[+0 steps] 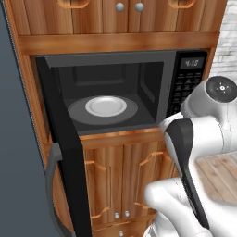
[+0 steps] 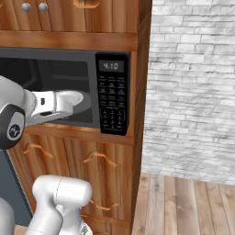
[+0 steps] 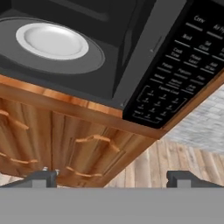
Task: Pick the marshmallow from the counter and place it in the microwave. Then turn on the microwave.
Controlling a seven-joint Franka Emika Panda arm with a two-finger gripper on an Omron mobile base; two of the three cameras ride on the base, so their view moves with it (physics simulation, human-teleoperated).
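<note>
Wooden cabinets frame the open microwave (image 1: 115, 88); its white plate (image 3: 51, 40) lies ahead and left of the claw (image 3: 111, 178), keypad (image 3: 175, 83) ahead-right. Claw fingers stand apart, empty. The marshmallow's whereabouts I cannot tell.

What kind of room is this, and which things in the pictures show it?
Most likely a home kitchen, in simulation: a black built-in microwave with its door open and a white plate inside, set into wooden cabinets, beside a white brick wall.
</note>
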